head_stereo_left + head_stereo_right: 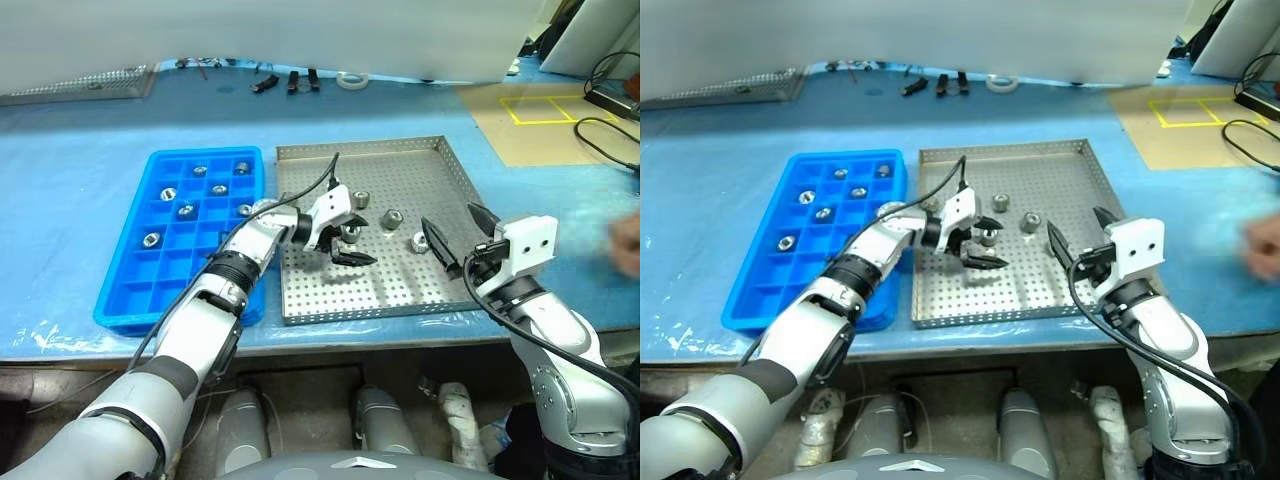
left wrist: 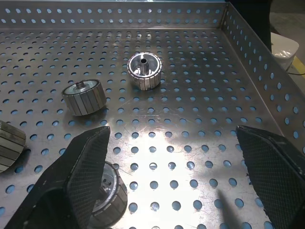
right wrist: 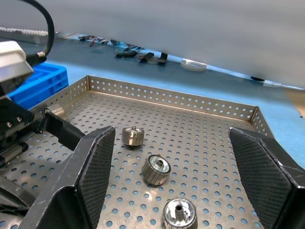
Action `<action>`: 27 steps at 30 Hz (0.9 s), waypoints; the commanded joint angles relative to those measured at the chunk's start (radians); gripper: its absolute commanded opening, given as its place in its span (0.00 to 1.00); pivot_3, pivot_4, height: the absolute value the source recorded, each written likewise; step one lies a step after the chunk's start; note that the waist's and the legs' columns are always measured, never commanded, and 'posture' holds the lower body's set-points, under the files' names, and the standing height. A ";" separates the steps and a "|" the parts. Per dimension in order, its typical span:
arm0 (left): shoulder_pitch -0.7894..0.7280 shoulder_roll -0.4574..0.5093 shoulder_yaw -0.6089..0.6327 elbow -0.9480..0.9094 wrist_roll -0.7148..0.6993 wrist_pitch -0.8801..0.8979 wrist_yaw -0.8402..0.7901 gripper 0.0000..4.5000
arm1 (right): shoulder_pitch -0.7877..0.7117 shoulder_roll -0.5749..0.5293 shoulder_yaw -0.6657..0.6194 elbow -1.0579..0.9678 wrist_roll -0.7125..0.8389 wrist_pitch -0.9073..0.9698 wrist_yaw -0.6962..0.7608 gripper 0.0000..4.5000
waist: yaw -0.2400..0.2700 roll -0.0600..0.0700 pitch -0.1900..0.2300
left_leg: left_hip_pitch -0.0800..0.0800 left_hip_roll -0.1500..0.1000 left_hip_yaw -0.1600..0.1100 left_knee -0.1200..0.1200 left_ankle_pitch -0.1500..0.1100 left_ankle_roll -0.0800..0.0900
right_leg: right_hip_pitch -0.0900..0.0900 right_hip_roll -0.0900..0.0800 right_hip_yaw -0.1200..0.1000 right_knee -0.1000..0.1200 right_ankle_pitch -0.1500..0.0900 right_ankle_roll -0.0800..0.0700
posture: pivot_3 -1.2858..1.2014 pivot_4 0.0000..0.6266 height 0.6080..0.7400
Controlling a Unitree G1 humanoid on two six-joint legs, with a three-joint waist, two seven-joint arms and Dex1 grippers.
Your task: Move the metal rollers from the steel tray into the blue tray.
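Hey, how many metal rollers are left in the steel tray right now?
5 metal rollers in the steel tray. Three lie in a diagonal line mid-tray; the fourth sits at the left claw, the fifth at the tray's left edge. The arm may hide others.

Steel tray (image 1: pixel 400 160): square, shallow, grey, perforated floor, low perforated rims, flat on the blue-covered table at centre of the head view.

Blue tray (image 1: pixel 135 290): bright blue plastic, rectangular, gridded into small square compartments, just left of the steel tray, long edges parallel and nearly touching.

Metal rollers: short, shiny, ribbed silver cylinders with a central hole. 5 visible in the steel tray: (image 1: pixel 361 199), (image 1: pixel 393 217), (image 1: pixel 419 240) and 1 partly hidden (image 1: pixel 350 233). 7 sit singly in compartments in the blue tray's upper half, e.g. (image 1: pixel 200 171), (image 1: pixel 152 239).
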 commanded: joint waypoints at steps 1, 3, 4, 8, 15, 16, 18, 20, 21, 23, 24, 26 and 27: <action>-0.006 0.009 0.029 -0.043 -0.023 0.006 0.007 0.99 | -0.018 -0.005 0.002 -0.010 -0.007 -0.031 0.005 0.89 | 0.001 0.000 0.000 | 0.000 0.000 0.000 0.000 0.000 0.000 | 0.000 0.000 0.000 0.000 0.000 0.000 | 0.37 0.24 1.00; -0.030 0.020 0.058 -0.023 -0.023 -0.009 0.061 0.99 | -0.022 -0.005 0.006 -0.002 -0.009 -0.035 0.007 0.89 | 0.001 0.000 0.000 | 0.000 0.000 0.000 0.000 0.000 0.000 | 0.000 0.000 0.000 0.000 0.000 0.000 | 0.37 0.24 1.00; -0.050 0.024 0.080 -0.003 -0.023 -0.016 0.110 0.99 | -0.024 -0.004 0.009 0.001 -0.011 -0.038 0.008 0.89 | 0.002 0.000 0.000 | 0.000 0.000 0.000 0.000 0.000 0.000 | 0.000 0.000 0.000 0.000 0.000 0.000 | 0.37 0.24 1.00; -0.150 0.043 0.144 0.122 0.008 -0.069 0.341 0.99 | -0.037 0.000 0.024 0.018 -0.019 -0.046 0.011 0.89 | 0.004 0.000 0.000 | 0.000 0.000 0.000 0.000 0.000 0.000 | 0.000 0.000 0.000 0.000 0.000 0.000 | 0.38 0.24 1.00; -0.330 0.152 0.044 0.353 0.210 -0.107 0.516 0.99 | -0.068 0.000 0.048 0.049 -0.027 -0.053 0.020 0.89 | 0.005 0.000 0.000 | 0.000 0.000 0.000 -0.001 0.000 0.000 | 0.000 0.000 -0.001 -0.001 0.000 0.000 | 0.39 0.24 1.00; -0.351 0.165 0.034 0.372 0.228 -0.105 0.514 0.99 | -0.070 0.000 0.049 0.051 -0.028 -0.055 0.021 0.89 | 0.006 0.000 0.000 | 0.000 0.000 0.000 -0.001 0.000 0.000 | 0.000 0.000 -0.001 -0.001 0.000 0.001 | 0.39 0.24 1.00; -0.385 0.184 0.015 0.400 0.259 -0.114 0.485 0.99 | -0.073 0.002 0.052 0.058 -0.030 -0.059 0.019 0.89 | 0.010 0.000 0.000 | 0.000 -0.001 0.000 -0.001 0.000 0.000 | 0.000 0.000 -0.001 -0.001 0.000 0.001 | 0.39 0.24 1.00; -0.403 0.180 0.033 0.411 0.244 -0.133 0.422 0.99 | -0.071 0.009 0.058 0.062 -0.035 -0.065 0.013 0.89 | 0.022 0.000 0.000 | -0.001 -0.001 0.000 -0.001 0.000 0.000 | 0.000 0.000 -0.001 -0.001 0.000 0.001 | 0.38 0.24 1.00; -0.405 0.174 0.036 0.412 0.239 -0.150 0.383 0.99 | -0.068 0.013 0.063 0.062 -0.039 -0.069 0.010 0.89 | 0.026 0.000 0.000 | -0.001 -0.001 0.000 -0.001 0.000 0.000 | 0.000 0.000 -0.001 -0.001 0.000 0.001 | 0.38 0.24 1.00; -0.401 0.172 0.020 0.415 0.255 -0.169 0.340 0.99 | -0.063 0.022 0.072 0.058 -0.047 -0.072 0.002 0.89 | 0.035 0.000 0.000 | 0.000 -0.001 0.000 -0.001 0.000 0.000 | 0.000 0.000 -0.001 -0.001 0.000 0.001 | 0.38 0.24 1.00; -0.399 0.173 0.008 0.417 0.272 -0.177 0.350 0.99 | -0.060 0.026 0.075 0.055 -0.051 -0.073 -0.002 0.89 | 0.037 0.000 0.000 | 0.000 -0.001 0.000 -0.001 0.000 0.000 | 0.001 0.000 -0.001 -0.001 0.000 0.001 | 0.37 0.24 1.00; -0.398 0.171 0.012 0.423 0.279 -0.165 0.365 0.99 | -0.050 0.037 0.075 0.044 -0.057 -0.073 -0.012 0.89 | 0.037 0.000 0.000 | 0.000 -0.001 0.000 -0.001 0.000 0.000 | 0.001 -0.001 -0.001 -0.001 0.000 0.001 | 0.37 0.24 1.00; -0.399 0.171 0.019 0.424 0.275 -0.164 0.356 0.99 | -0.043 0.040 0.073 0.038 -0.060 -0.073 -0.016 0.89 | 0.036 0.000 0.000 | 0.000 -0.001 0.000 -0.001 0.000 0.000 | 0.001 -0.001 -0.001 -0.001 0.000 0.001 | 0.37 0.24 1.00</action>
